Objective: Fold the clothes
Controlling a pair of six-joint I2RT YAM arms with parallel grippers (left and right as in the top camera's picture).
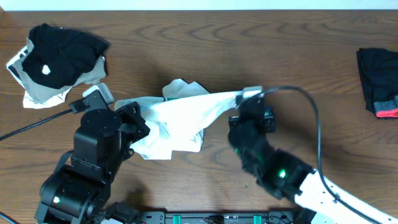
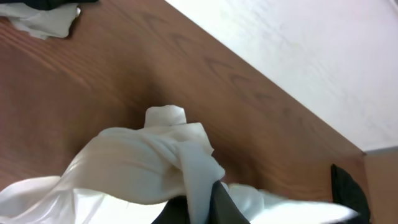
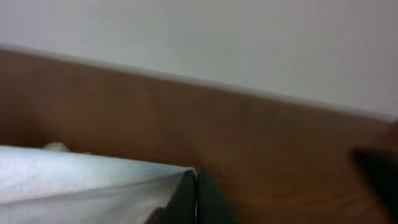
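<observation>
White cotton sits in both sets of jaws. The left jaws are clenched on a bunched fold of the T-shirt [image 1: 180, 115], and the right jaws are clamped on a thin edge of it, with cloth running out to one side of the closed tips. Between the two grips the shirt is drawn out fairly taut. Its lower part lies crumpled on the table [image 1: 186, 37], about midway between the left and right edges and closer to the front edge. Only a sliver of green print shows, and neither sleeves nor hem can be told apart.

A black garment on pale cloth [image 1: 59, 53] lies at the far left corner. A black garment with red trim [image 1: 379, 81] lies at the right edge. Both are well apart from the shirt.

The step in hand looks like spreading the shirt out, with no fold begun. The next move probably calls for laying the cloth flat, perhaps regrasping at clearer corners.
</observation>
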